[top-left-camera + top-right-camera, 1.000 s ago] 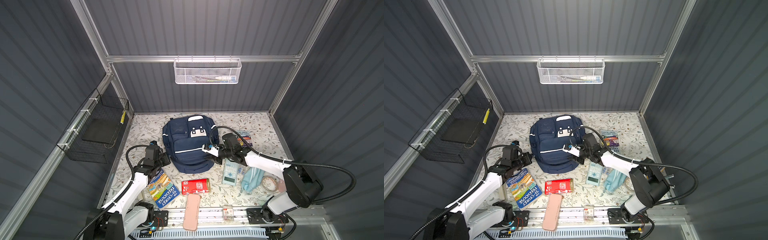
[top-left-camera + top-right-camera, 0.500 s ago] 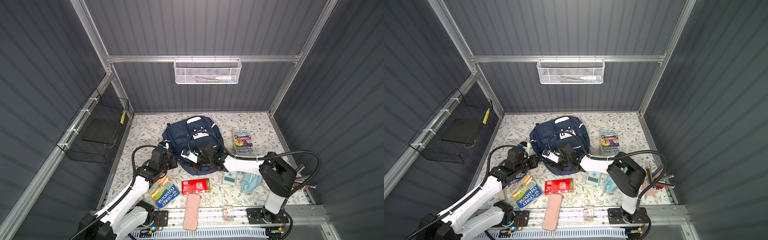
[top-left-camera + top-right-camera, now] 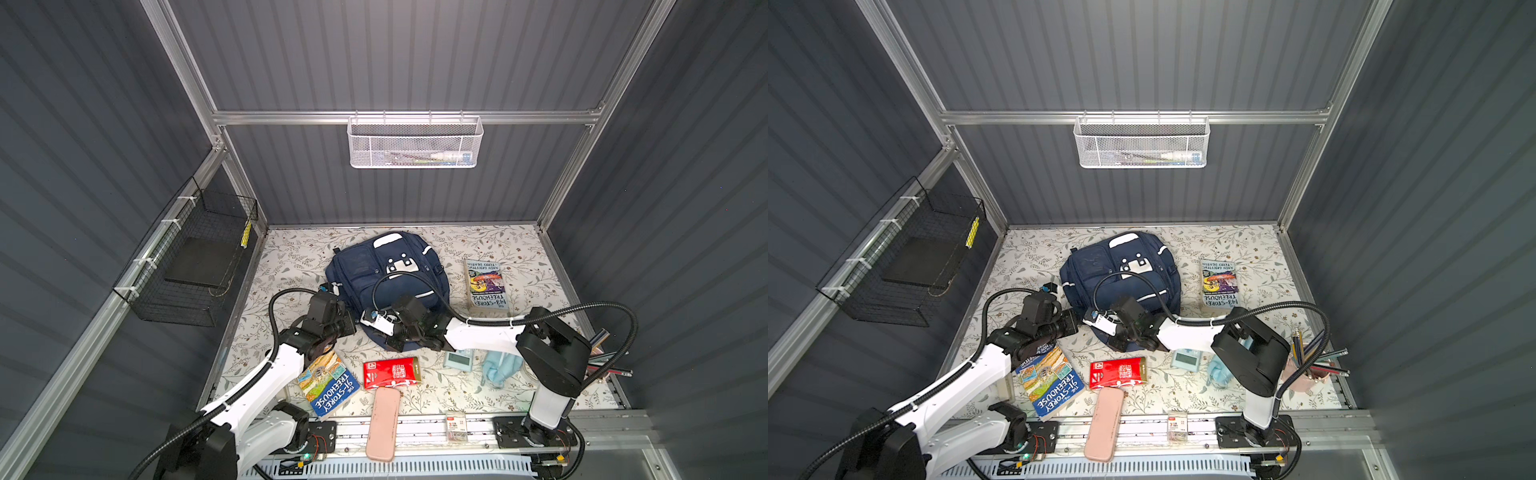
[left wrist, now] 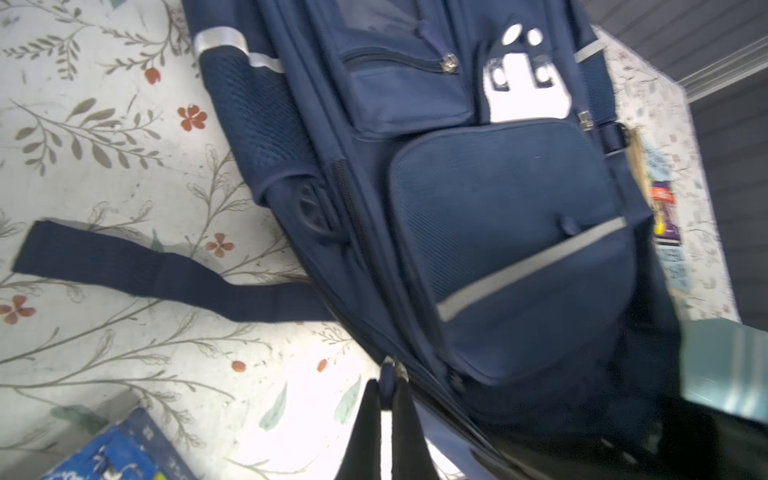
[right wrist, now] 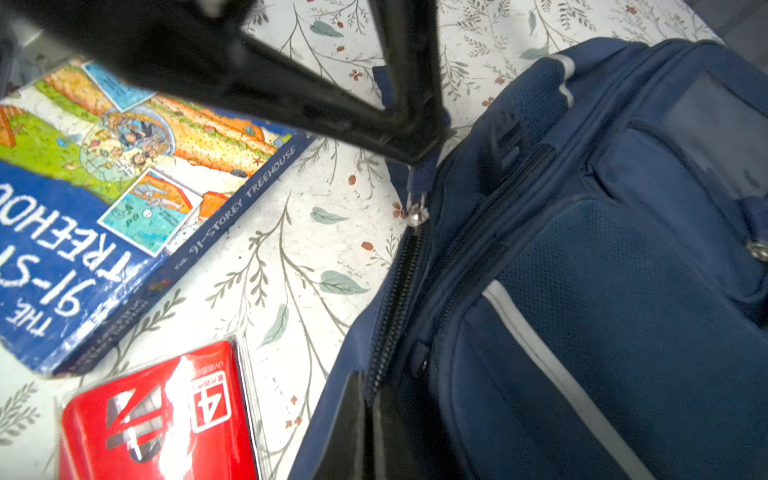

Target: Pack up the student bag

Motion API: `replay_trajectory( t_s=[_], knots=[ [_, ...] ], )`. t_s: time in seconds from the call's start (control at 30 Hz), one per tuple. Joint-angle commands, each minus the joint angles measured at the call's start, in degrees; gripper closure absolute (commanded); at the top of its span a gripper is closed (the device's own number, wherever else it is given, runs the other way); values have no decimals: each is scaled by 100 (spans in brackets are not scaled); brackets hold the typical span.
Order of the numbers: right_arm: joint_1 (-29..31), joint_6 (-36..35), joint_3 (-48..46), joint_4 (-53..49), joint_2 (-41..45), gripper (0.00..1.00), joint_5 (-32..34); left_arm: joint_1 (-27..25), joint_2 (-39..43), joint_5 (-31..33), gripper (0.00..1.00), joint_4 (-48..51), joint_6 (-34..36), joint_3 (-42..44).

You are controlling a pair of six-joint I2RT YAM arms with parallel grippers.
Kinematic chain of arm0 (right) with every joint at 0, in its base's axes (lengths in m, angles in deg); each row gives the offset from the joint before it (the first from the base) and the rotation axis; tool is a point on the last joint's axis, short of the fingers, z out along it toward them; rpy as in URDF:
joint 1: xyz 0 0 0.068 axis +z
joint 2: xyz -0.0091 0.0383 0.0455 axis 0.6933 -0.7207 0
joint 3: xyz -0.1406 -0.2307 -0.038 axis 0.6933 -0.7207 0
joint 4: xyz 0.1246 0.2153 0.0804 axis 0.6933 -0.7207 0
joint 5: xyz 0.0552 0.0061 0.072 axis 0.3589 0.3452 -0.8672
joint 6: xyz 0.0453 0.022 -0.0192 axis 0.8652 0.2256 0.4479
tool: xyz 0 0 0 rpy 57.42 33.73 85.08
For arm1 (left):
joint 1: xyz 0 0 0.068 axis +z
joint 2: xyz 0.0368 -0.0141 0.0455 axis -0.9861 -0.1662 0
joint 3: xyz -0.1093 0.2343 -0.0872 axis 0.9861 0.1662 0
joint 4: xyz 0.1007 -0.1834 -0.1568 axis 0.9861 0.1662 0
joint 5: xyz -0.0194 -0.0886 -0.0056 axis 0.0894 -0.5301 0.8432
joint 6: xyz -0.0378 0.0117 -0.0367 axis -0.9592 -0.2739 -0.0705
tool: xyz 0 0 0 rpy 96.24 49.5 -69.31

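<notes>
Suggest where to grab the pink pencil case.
Probably mid-length on the pencil case, jaws across its narrow width, coming straight down: it lies flat and long, near end over the front rail, with both long sides free.

Dark ribbed walls [image 3: 395, 62], floral floor [image 3: 519, 249], white mesh basket [image 3: 415, 143], black wire basket [image 3: 174, 307]

In both top views the left arm [image 3: 266, 376] rises from its base at 7 o'clock, forearm slanting toward 1 o'clock. On the left gripper [image 4: 387, 386] the jaws pinch a navy zip pull [image 4: 387, 372]. The right arm [image 3: 482, 336] is based at 5 o'clock, elbow bent, forearm running toward 9 o'clock. On the right gripper [image 5: 368, 399] the jaws are closed, tips near the left's; whether they pinch anything cannot be told.
</notes>
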Motion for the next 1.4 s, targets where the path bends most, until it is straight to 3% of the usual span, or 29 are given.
replay_trajectory(
  t_s=[0.0, 0.07, 0.23, 0.3, 0.43, 0.57, 0.63, 0.73, 0.8, 0.87, 0.93, 0.97, 1.03, 1.17, 1.37],
  knots=[
    [-31, -380, -156, 48, 343, 100, 79, 764, -254, 139, 100, -536, 95, 88],
    [-51, -460, -237, 71, 449, 100, -15, 1154, -352, 69, 100, -759, 83, 148],
    [-130, -935, -536, 104, 721, 100, -646, 1271, -706, 1006, 100, -656, 667, -371],
    [-297, -1020, -666, 151, 823, 100, -1152, 1429, -904, 837, 100, -799, 665, -514],
    [-358, -1226, -643, -31, 833, 100, -1006, 1460, -1091, 800, 100, -997, 650, -522],
    [-425, -1426, -781, -29, 963, 100, -923, 1511, -1012, 1347, 100, -873, 978, -522],
    [-568, -1357, -840, -31, 1074, 100, -1035, 1535, -973, 1287, 100, -887, 883, -475],
    [-675, -1173, -717, -127, 1048, 96, -1465, 1527, -972, 600, 100, -1070, 877, -469],
    [-658, -841, -467, -280, 944, 73, -1612, 1463, -740, 83, 86, -1246, 934, -457],
    [-649, -467, -291, -355, 921, 59, -1557, 987, -450, 692, 50, -831, 1237, -678],
    [-642, -128, -366, -169, 1062, 53, -1503, 815, -302, 855, 21, -463, 1275, -815],
    [-633, 83, -498, 31, 1182, 50, -1409, 815, -225, 795, 10, -378, 1218, -826],
    [-593, 537, -779, 385, 1496, 44, -952, 770, -113, 670, 4, -216, 1180, -900],
    [-657, 1929, -1141, 439, 2134, 32, 667, 360, -255, 520, 0, -81, 1484, -1226],
    [-1550, 3660, -1123, -862, 2746, 22, 1062, -801, -1309, 672, 0, -146, 2452, -1980]
  ],
)
